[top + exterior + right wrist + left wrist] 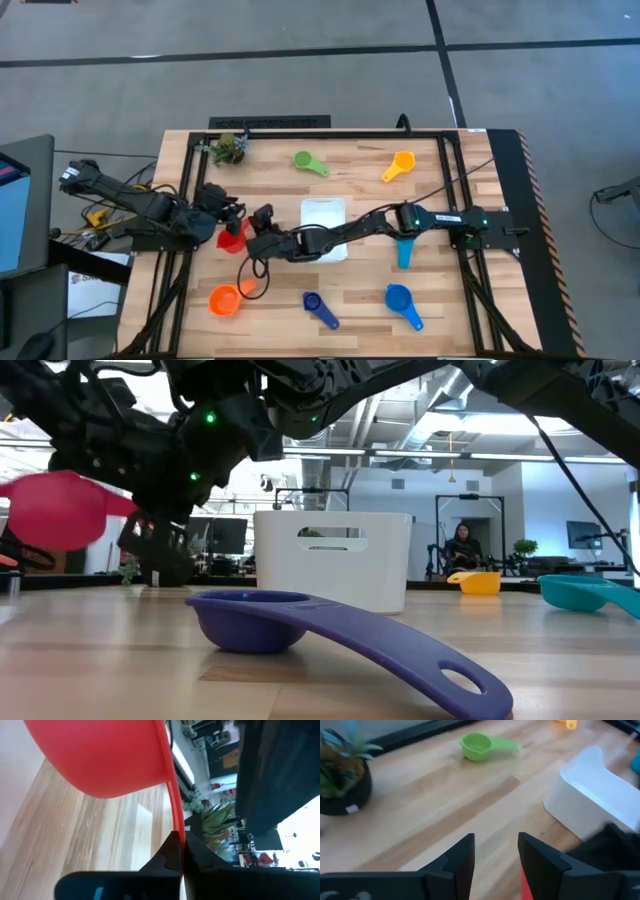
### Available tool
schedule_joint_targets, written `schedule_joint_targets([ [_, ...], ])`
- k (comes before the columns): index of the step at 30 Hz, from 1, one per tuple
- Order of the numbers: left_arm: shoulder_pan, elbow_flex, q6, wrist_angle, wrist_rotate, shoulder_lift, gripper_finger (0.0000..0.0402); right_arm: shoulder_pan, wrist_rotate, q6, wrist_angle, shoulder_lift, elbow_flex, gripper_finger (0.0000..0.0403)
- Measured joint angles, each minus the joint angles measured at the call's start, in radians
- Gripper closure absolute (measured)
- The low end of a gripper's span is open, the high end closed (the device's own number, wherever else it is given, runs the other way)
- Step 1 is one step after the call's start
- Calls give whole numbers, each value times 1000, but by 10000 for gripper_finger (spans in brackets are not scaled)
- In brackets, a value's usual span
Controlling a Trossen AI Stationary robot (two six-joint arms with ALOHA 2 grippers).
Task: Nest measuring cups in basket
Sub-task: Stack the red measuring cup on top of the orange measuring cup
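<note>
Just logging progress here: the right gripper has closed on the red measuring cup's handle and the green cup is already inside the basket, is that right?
Not quite. The right gripper is shut on the red measuring cup, but the green cup is not in the basket. The high view shows it lying on the table beyond the basket, apart from it.

High view: overhead, straight down on the desk [350, 165]. Low view: desk level, facing the basket [335, 555]. Wrist views: close, forward; the left shares the basket.
</note>
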Motion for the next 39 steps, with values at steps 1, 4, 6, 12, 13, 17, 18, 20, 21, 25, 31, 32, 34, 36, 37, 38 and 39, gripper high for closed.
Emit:
schedule_joint_targets([
  [1, 13, 0, 10, 0, 0, -10, 262, 2, 0, -6, 11, 0, 0, 394],
  [4, 57, 0, 27, 10, 8, -32, 262, 4, -1, -20, 38, 0, 0, 386],
  [6, 84, -1, 32, 6, 26, -43, 262, 5, 0, -20, 46, 0, 0, 380],
  [12, 147, -1, 90, 7, 68, -61, 262, 23, -9, -40, 75, 0, 0, 393],
  [13, 157, -1, 90, 8, 75, -62, 262, 27, -11, -51, 77, 0, 0, 395],
  [17, 184, -1, 119, 11, 107, -62, 262, 53, -12, -92, 109, 0, 0, 387],
  [18, 189, -1, 128, 12, 113, -62, 262, 60, -12, -106, 122, 0, 0, 384],
  [20, 199, -1, 145, 14, 126, -62, 262, 73, -12, -128, 132, 0, 0, 383],
  [21, 203, -1, 145, 17, 128, -62, 262, 80, -12, -132, 131, 0, 0, 385],
  [25, 211, -1, 160, 18, 133, -62, 262, 111, -11, -132, 130, 0, 0, 394],
  [31, 211, -1, 188, 17, 163, -61, 262, 164, -21, -116, 130, 0, 0, 387],
  [32, 211, -1, 187, 17, 166, -58, 262, 169, -27, -103, 131, 0, 0, 387],
  [34, 210, -1, 177, 17, 177, -51, 262, 179, -54, -85, 132, 0, 0, 390],
  [36, 210, -1, 168, 22, 189, -41, 262, 183, -113, -83, 141, 0, 0, 392],
  [37, 210, -1, 169, 32, 194, -34, 262, 185, -146, -82, 149, 0, 0, 392],
  [38, 209, -1, 169, 44, 204, -27, 262, 187, -171, -80, 163, 0, 0, 391],
  [39, 209, -1, 170, 52, 214, -21, 262, 188, -185, -77, 178, 0, 0, 390],
])
